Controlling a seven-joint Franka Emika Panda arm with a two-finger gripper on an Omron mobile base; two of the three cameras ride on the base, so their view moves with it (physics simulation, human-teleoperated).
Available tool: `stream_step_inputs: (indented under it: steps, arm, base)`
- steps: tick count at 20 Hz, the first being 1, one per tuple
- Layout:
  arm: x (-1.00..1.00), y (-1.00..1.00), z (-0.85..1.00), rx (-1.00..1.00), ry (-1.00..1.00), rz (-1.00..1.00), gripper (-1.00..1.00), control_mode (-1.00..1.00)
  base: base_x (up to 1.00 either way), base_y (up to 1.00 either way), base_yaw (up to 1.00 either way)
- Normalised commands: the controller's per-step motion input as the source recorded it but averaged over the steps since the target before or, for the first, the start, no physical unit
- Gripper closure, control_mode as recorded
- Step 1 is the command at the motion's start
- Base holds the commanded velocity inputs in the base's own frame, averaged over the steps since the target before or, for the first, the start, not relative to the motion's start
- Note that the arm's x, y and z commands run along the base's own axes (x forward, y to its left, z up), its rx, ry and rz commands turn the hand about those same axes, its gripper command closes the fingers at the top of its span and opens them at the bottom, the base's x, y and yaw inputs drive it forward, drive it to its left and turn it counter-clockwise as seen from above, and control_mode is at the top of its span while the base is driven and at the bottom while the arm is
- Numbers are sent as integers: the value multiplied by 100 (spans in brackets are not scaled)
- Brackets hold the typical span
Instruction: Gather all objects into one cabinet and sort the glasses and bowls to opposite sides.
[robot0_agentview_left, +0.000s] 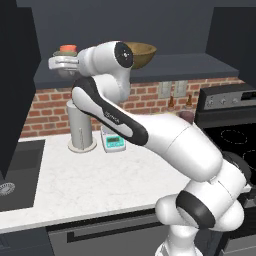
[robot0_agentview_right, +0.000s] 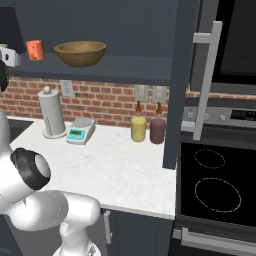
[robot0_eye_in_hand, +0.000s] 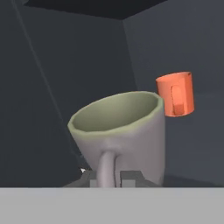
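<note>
the end effector (robot0_eye_in_hand: 108, 178) is pinched on the handle of the grey-beige mug (robot0_eye_in_hand: 120, 135), carrying it tilted at the cabinet shelf (robot0_agentview_right: 125, 67); the orange cup (robot0_agentview_right: 35, 49) stands at the left end and the wooden bowl (robot0_agentview_right: 80, 52) to its right, so the mug likely belongs beside the cup, keeping 2 glasses apart from the bowl.

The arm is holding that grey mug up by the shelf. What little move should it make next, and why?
Probably lower the grey mug onto the shelf board beside the orange cup, then open. The end effector is shut on the mug's handle at shelf height, and the wooden bowl sits further along, leaving the cup side free.
</note>
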Motion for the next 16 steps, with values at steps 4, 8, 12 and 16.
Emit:
stream_step_inputs:
  steps: [4,8,12,16]
  arm:
    - [29,14,-4,0,0,0,100,-100]
    - [26,0,-16,0,0,0,100,-100]
    - [42,0,-24,0,0,0,100,-100]
    - [40,13,-11,0,1,0,100,-100]
  base:
    - [0,0,0]
    - [0,0,0]
    - [0,0,0]
    - [0,0,0]
